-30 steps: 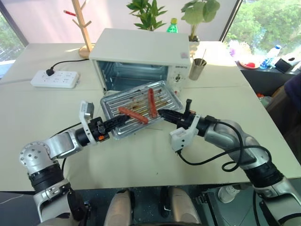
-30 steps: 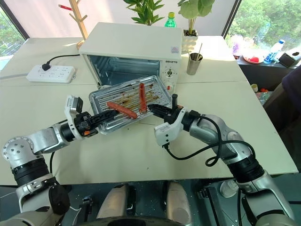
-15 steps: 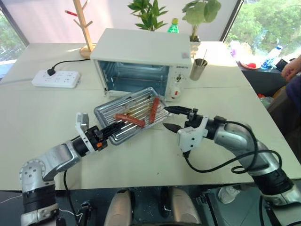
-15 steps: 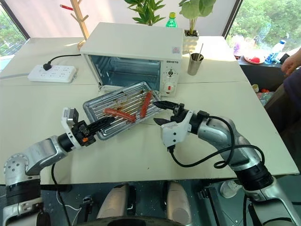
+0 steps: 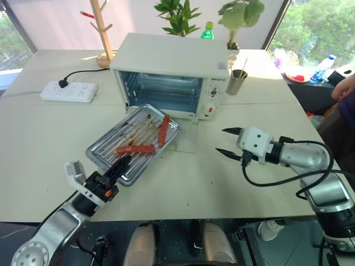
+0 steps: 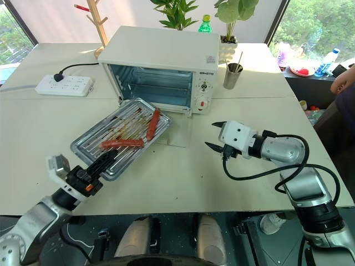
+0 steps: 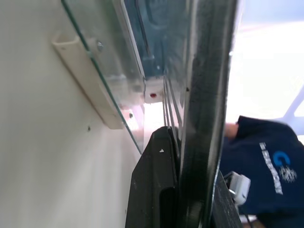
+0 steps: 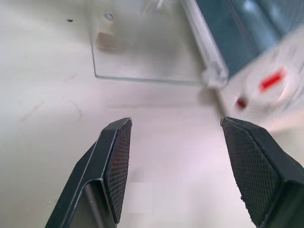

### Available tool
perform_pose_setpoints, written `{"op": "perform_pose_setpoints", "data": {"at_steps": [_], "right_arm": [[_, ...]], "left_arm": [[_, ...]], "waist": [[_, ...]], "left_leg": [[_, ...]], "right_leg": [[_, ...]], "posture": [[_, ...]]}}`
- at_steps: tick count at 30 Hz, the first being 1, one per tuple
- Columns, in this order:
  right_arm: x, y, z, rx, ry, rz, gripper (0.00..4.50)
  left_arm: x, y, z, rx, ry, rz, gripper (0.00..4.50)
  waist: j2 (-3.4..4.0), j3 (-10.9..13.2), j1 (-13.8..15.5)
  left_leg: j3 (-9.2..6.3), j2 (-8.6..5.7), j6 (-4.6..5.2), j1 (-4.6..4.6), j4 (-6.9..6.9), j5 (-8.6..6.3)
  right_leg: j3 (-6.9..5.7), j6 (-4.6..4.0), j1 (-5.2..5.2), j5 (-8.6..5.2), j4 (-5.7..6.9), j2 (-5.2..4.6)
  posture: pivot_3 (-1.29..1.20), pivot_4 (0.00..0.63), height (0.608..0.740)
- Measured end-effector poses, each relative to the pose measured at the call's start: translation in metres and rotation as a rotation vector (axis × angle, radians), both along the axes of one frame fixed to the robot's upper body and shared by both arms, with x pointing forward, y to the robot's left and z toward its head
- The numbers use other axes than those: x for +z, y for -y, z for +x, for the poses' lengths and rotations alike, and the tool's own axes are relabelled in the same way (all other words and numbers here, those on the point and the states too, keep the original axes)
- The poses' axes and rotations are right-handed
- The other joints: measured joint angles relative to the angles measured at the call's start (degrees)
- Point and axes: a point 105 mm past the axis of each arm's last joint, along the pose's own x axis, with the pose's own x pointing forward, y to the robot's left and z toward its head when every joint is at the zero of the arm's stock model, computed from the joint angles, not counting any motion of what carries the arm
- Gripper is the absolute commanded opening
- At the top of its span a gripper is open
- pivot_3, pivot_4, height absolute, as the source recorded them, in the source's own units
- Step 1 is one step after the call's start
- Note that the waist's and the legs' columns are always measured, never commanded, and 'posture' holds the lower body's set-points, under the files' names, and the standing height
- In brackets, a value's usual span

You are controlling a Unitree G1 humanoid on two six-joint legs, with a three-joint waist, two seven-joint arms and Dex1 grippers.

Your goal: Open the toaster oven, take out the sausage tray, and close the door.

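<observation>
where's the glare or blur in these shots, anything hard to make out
Left eye view: bright daylight washes out the far end of the table. Right wrist view: the toaster oven panel is smeared, while the right gripper fingers stay sharp. Left wrist view: the tray edge is so close it is a dark blurred band; the glass door reads clearly.

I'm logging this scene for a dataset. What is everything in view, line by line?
toaster oven: one, white, table centre, door open flat
sausage tray: one, shiny metal, before the oven
sausages: two, red, on the tray
power strip: one, white, far left
metal cup: one, right of oven
green bottle: one, behind oven
plants: two, behind
wooden rack: one, far left
left gripper: shut on tray's near edge
right gripper: open, empty
</observation>
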Motion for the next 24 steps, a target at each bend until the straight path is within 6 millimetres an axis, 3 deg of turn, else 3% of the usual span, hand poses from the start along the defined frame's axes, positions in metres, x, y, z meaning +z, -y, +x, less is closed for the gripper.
{"op": "perform_pose_setpoints", "data": {"at_steps": [6, 10, 14, 24], "right_arm": [[-0.006, -0.002, 0.020, -0.042, -0.103, 0.099, 3.05], [-0.027, -0.006, 0.025, -0.039, -0.182, 0.111, 3.05], [-0.033, -0.022, 0.027, -0.004, -0.207, 0.137, 3.05], [-0.042, -0.041, 0.034, 0.028, -0.220, 0.150, 3.05]], "left_arm": [[0.014, -0.030, -0.017, 0.268, 0.048, -0.059, 0.00], [0.016, -0.046, -0.036, 0.412, 0.050, -0.084, 0.00], [0.019, -0.067, -0.041, 0.540, 0.075, -0.099, 0.00], [0.023, -0.085, -0.046, 0.606, 0.087, -0.047, 0.00]], "waist": [[0.14, 0.06, -0.47], [0.14, 0.05, -1.28], [0.18, 0.07, -0.91], [0.17, 0.06, 0.01]], "left_leg": [[0.31, -0.03, 0.30, -0.09, 0.00, -0.19], [0.60, -0.18, 1.00, -0.17, 0.01, -0.61], [0.54, -0.23, 1.02, -0.33, 0.10, -0.62], [0.49, -0.22, 1.00, -0.33, 0.17, -0.62]], "right_leg": [[0.09, 0.01, -0.02, 0.01, -0.29, -0.06], [0.40, 0.17, -0.04, -0.08, -0.54, -0.17], [0.38, 0.18, -0.12, -0.07, -0.61, -0.12], [0.38, 0.16, -0.09, -0.04, -0.61, -0.02]], "posture": [[0.00, 0.150, 0.717], [0.00, 0.150, 0.717], [0.00, 0.150, 0.717], [0.00, 0.150, 0.717]]}}
